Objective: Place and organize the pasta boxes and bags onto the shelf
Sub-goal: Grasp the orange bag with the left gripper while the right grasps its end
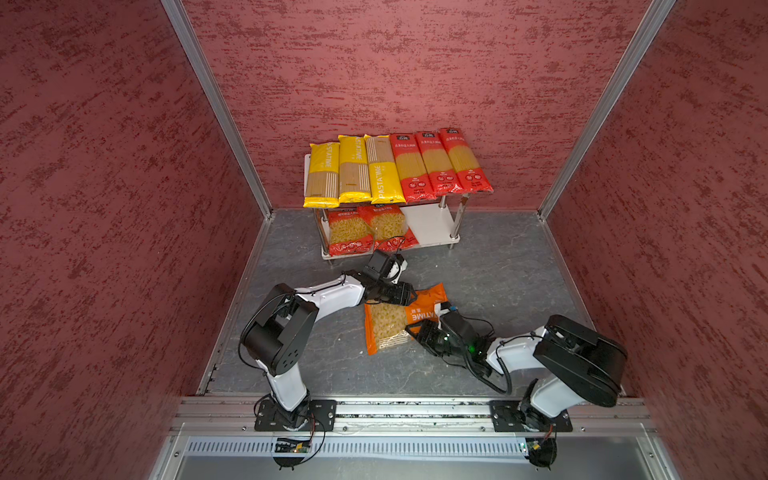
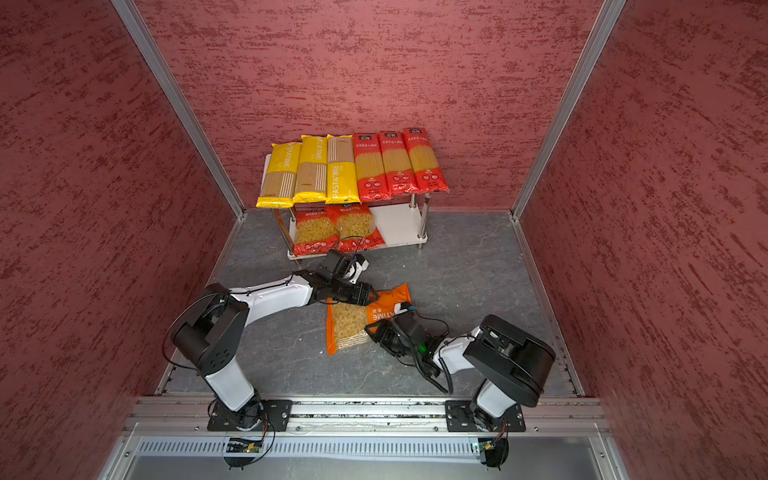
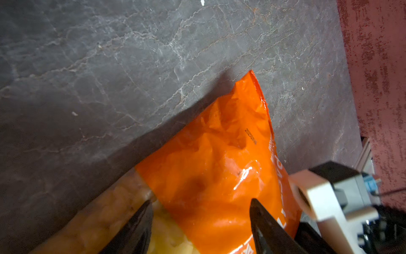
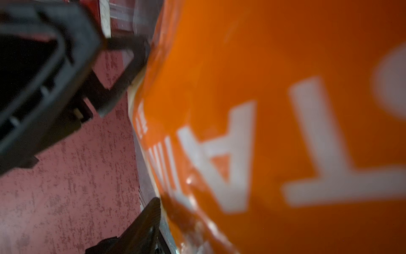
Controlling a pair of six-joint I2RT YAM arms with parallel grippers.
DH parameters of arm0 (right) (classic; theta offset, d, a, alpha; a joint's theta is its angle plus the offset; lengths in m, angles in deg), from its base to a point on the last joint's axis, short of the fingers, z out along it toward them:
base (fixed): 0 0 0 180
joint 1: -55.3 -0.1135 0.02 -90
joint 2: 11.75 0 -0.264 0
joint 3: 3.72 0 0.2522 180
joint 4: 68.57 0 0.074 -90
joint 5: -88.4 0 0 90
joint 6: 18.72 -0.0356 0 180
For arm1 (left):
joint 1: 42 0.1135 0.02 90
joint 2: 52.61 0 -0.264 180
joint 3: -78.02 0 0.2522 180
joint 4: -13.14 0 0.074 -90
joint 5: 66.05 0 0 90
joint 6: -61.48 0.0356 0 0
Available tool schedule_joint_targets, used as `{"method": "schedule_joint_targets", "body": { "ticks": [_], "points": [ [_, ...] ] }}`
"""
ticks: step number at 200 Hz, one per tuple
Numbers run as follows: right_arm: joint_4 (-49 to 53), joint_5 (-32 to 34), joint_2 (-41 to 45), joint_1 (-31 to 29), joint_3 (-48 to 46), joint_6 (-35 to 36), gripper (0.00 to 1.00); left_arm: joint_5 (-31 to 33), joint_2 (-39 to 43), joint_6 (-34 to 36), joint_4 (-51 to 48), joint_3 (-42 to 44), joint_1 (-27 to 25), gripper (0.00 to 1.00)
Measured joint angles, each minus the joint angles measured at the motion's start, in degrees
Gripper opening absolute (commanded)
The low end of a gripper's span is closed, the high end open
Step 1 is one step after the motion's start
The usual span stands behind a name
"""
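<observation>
An orange short-pasta bag (image 1: 390,324) (image 2: 351,324) lies on the grey floor between my arms. My left gripper (image 1: 409,296) (image 3: 201,204) points down onto its far end, jaws apart, both fingertips (image 3: 261,217) on the bag's face (image 3: 219,165). My right gripper (image 1: 413,330) straddles the near right edge. One finger (image 4: 149,217) stands just off the bag (image 4: 285,88); the other is hidden behind it. On the shelf (image 1: 432,224) the top tier carries three yellow packs (image 1: 353,170) and three red spaghetti bags (image 1: 440,164). Two red short-pasta bags (image 1: 365,232) fill the lower tier's left.
The right half of the shelf's lower board (image 2: 399,224) is bare. Red walls (image 1: 124,208) enclose the floor on three sides. An aluminium rail (image 1: 415,409) with both arm bases runs along the front. The left gripper's body (image 4: 55,72) shows close in the right wrist view.
</observation>
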Motion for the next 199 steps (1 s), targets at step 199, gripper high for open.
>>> {"method": "schedule_joint_targets", "body": {
  "ticks": [199],
  "points": [
    [34.2, 0.0, 19.2, 16.5, 1.3, 23.4, 0.71, 4.7, 2.6, -5.7, -5.2, 2.5, -1.4, 0.73]
  ]
}}
